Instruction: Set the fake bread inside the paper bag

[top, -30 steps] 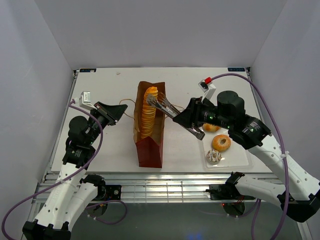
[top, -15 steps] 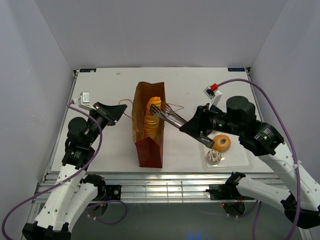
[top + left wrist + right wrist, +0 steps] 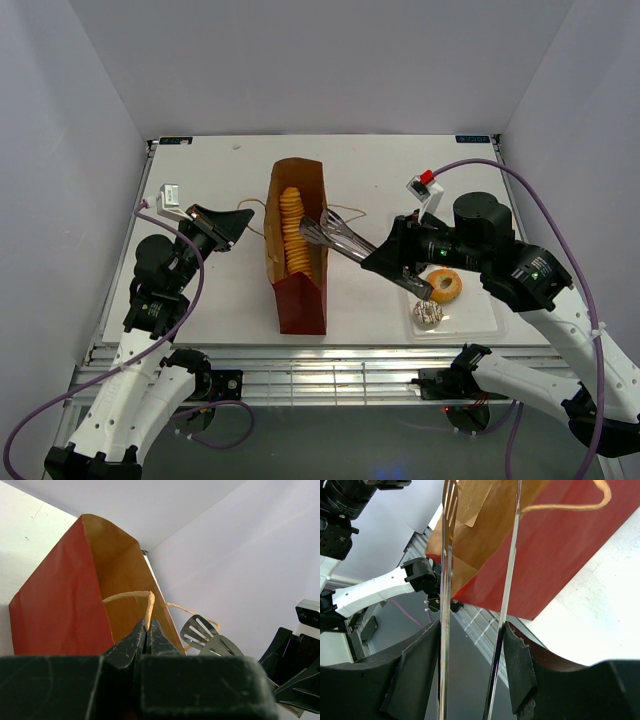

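Released from the tongs [image 3: 338, 237] since a second ago, the long loaf [image 3: 292, 232] lies lengthwise in the paper bag [image 3: 300, 302], while the left end effector [image 3: 147, 626] is pinched together on its twine handle [image 3: 131, 595], the bag lies far-to-near on the counter [image 3: 228, 292] with its mouth away, the right end effector [image 3: 472, 650] clamps the parted tongs, and the clear tray [image 3: 482, 318] holds a ring bun [image 3: 443, 286] and a pastry [image 3: 428, 313].
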Tool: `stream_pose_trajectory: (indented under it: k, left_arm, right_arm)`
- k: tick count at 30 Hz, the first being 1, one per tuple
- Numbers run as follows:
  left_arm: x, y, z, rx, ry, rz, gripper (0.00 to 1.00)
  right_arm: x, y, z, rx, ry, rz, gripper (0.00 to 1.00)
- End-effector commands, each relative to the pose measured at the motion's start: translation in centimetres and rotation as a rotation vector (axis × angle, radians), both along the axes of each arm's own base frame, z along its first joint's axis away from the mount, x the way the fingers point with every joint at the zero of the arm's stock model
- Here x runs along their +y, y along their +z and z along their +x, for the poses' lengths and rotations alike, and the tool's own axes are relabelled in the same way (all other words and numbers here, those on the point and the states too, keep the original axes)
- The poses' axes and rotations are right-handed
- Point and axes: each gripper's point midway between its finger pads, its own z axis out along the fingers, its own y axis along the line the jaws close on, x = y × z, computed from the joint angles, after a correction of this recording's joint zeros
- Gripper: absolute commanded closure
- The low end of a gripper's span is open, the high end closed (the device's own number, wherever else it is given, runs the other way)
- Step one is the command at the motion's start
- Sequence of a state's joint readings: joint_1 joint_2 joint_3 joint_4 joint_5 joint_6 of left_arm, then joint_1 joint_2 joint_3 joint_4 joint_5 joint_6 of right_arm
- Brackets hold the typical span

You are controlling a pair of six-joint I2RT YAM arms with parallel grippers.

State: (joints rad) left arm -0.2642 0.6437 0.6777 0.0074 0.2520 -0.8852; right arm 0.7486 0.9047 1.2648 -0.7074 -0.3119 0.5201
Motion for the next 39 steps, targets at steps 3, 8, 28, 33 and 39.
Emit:
stream_pose_trajectory:
  k: [3,8,28,33,39]
  left_arm:
    - [-0.1,-0.1,-0.3,-0.002,-0.009,-0.003,0.98]
    - [-0.1,-0.2,-0.2,0.000,-0.007,0.001,0.99]
    - [-0.6,-0.5,-0.3,0.003,-0.041,0.000,1.00]
    - [-0.8,-0.8,-0.4,0.006,-0.053,0.006,1.00]
    - [-0.8,-1.0,-0.5,0.009,-0.058,0.018,1.00]
  right_arm:
    - [0.0,4.0,0.9,-0.110,-0.033,0.065,0.43]
    - [-1.8,9.2,3.6,-0.269,-0.174,0.028,0.44]
    - [-15.8,-2.8,12.2,-0.211,-0.728,-0.631,0.44]
    - [-19.4,-9.0,12.3,-0.092,-0.755,-0.669,0.44]
    - [-21.7,-14.6,11.9,0.027,-0.754,-0.700,0.43]
